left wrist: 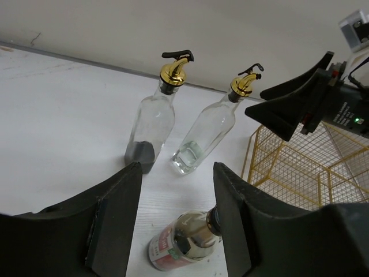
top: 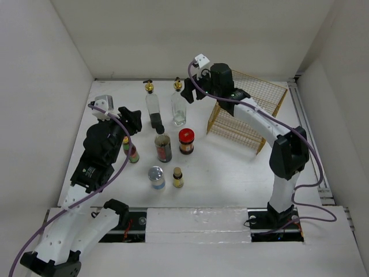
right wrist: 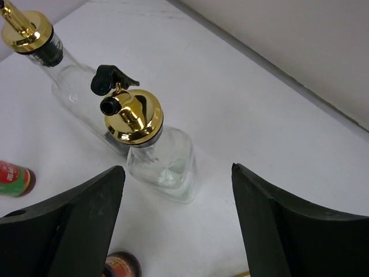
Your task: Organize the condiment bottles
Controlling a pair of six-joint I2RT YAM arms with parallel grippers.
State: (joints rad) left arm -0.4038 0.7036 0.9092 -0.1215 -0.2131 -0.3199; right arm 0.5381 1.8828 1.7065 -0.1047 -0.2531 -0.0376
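Nearest the arm bases, the silver-lidded jar (top: 156, 177) and the small yellow bottle (top: 178, 178) are standing upright on the tabletop (top: 230, 173), near each other but not touching. Behind them a loose row is running left to right: the colourful-labelled bottle (top: 132, 150), the black-capped jar (top: 163, 146) and the red-lidded jar (top: 186, 141), all upright. The left arm (top: 101, 153) is hanging over the left end of this row, its jaws released and grasping nothing. In the wrist view the black-capped jar is showing below and between them. No finger is touching its cap.

Farther back, the left tall bottle (top: 153, 109), with dark residue at its base, and the right tall bottle (top: 179, 109), clear, are standing just beside each other. The right arm (top: 259, 124) is hovering with its jaws spread wide and empty beside and above the right bottle's gold spout.

Assessment: the right arm appears to be lining up on that bottle. The jaws should be closing on the glass neck or shoulder below the spout, not on the black lever, and then lifting straight up.

Hazards:
- The neighbouring tall bottle is standing close enough to be tipped.
- Both arms are pointing toward the same pair of bottles.
- The gold wire basket (top: 248, 109) is sitting just beside the right arm at the far right.
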